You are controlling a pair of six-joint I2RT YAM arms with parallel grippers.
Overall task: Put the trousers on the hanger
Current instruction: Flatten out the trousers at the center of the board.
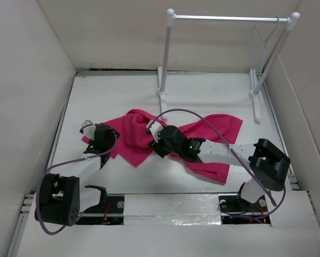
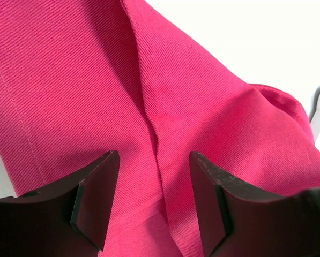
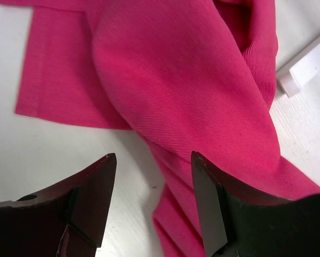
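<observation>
The magenta-pink trousers [image 1: 133,131] lie crumpled on the white table, spread from left of centre to the right. The thin pale wire hanger [image 1: 266,40] hangs at the right end of the rack's silver bar, far from both grippers. My left gripper [image 1: 103,138] is open at the trousers' left end; in its wrist view its gripper [image 2: 154,160] straddles a fold of the fabric [image 2: 176,96] just below. My right gripper [image 1: 155,143] is open over the trousers' middle; in its wrist view its gripper [image 3: 154,160] hovers over a fabric edge [image 3: 192,91] and bare table.
A rack with thick white poles and a silver bar [image 1: 229,17] stands at the back of the table; one white foot shows in the right wrist view [image 3: 304,67]. Pale walls enclose the table [image 1: 202,96] on the left, back and right.
</observation>
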